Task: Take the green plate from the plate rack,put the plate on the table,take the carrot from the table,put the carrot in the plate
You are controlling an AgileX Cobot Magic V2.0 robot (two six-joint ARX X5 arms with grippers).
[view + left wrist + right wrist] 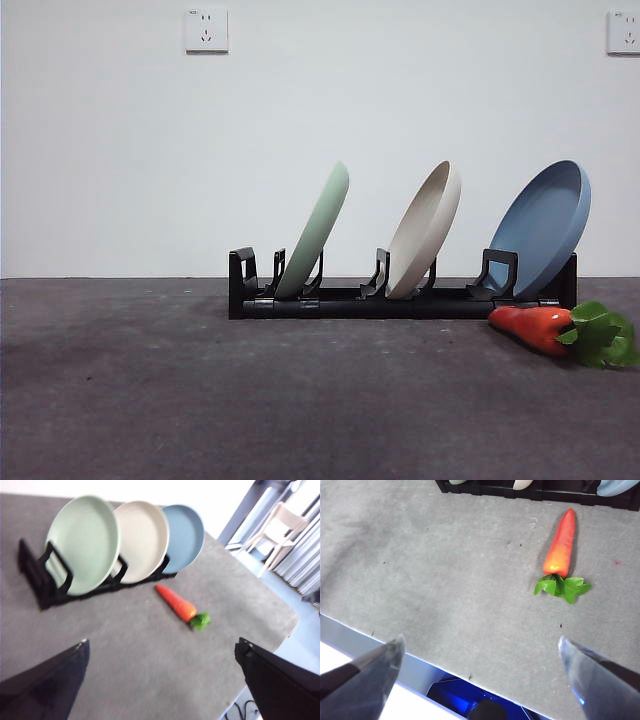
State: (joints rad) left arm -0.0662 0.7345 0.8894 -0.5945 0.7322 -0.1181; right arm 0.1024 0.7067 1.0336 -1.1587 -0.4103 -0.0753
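The green plate leans in the leftmost slot of the black plate rack, on the dark grey table. In front of the rack's right end lies the carrot, leafy top pointing away from the rack. My left gripper is open and hovers over the table well short of the rack. My right gripper is open too, above the table's near edge, apart from the carrot. Neither gripper shows in the front view.
A beige plate stands in the middle slot and a blue plate in the right one. The table's edge runs just below my right gripper. A chair stands beyond the table's right side.
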